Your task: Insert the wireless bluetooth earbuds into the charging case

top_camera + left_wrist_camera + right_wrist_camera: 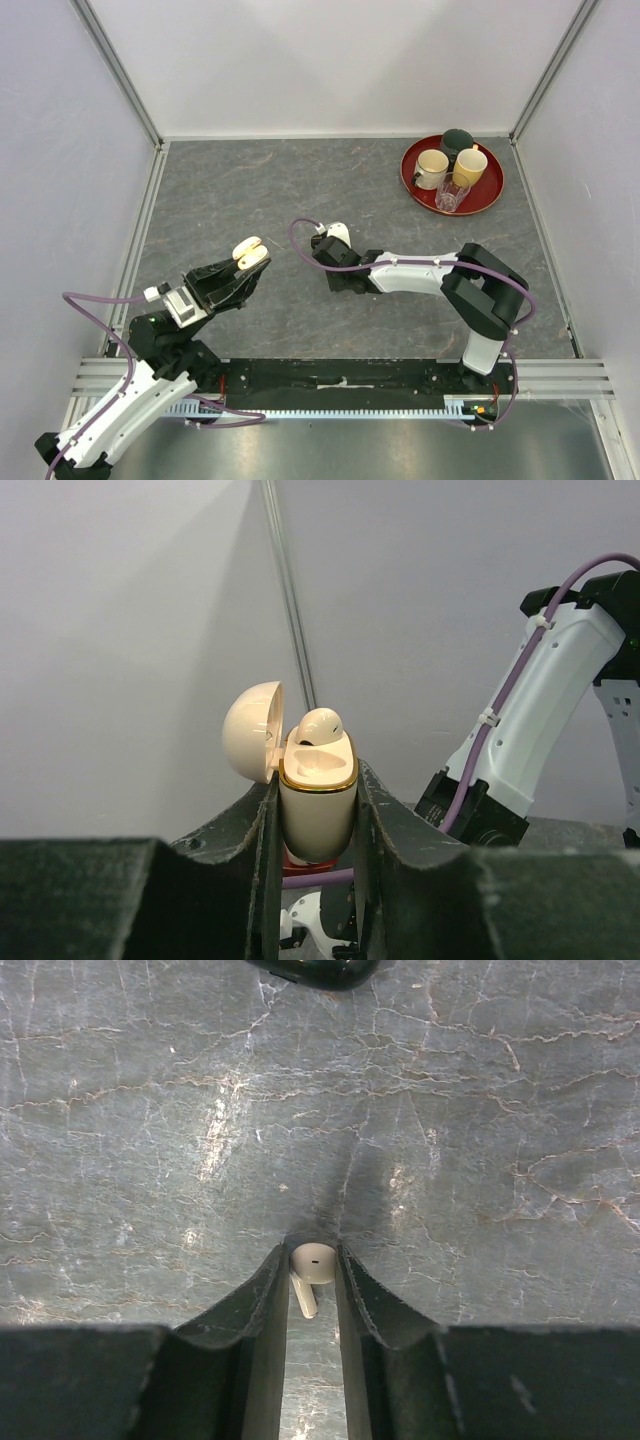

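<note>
Left wrist: left gripper (318, 783) is clamped on the cream-white, gold-rimmed plastic charging case (318, 815). The case is upright, with its domed lid hinged open to the left. One curved cream-white earbud (320, 726) sits in the case, head above the rim.

Right wrist: right gripper (312, 1252) is nearly closed, pinching a second cream-white earbud (313, 1266) over the grey marbled bench (480, 1160). Can't tell if the bud touches it. A glossy black rounded object (315, 970) is cropped at the top edge.

Top external: round red tray (412, 182) with cups sits at the far right corner, well apart.
</note>
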Robot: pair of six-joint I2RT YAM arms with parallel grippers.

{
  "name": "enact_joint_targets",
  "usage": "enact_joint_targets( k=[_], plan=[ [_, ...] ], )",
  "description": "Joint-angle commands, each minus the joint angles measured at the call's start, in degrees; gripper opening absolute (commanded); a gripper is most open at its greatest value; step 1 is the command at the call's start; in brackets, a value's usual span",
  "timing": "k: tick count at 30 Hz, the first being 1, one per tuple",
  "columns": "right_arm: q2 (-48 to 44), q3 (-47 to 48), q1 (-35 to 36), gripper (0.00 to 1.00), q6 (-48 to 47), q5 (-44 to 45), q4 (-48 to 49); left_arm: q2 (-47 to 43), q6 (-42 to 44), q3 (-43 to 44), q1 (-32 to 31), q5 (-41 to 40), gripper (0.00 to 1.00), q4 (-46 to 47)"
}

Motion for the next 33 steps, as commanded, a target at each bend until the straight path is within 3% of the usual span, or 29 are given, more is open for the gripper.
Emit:
enact_joint_targets(
  k=[1,9,15,27,33],
  plan=[
    [1.1,0.8,0.0,0.28,0.3,-0.2,-2.3,-0.2,-1.4,-0.1,-0.2,-0.7,0.02,2.6],
    [-2.4,0.8,-0.1,0.14,1.1,2.5,-2.2,0.5,-1.4,-0.2,-0.2,-1.2,0.02,2.6],
    [-14.4,-3.5,0.0,0.07,4.0,6.8,4.4,1.2,-1.4,-0.5,-0.2,-2.1,0.02,3.1],
    [-45.3,-26.9,0.0,0.0,2.0,13.3,45.9,5.8,-1.4,-2.6,-0.2,-4.2,0.02,8.6],
    [-50.2,-31.7,0.1,0.0,-3.0,9.7,60.6,9.8,-2.9,-3.3,-0.1,-3.5,0.02,11.8]
  ],
)
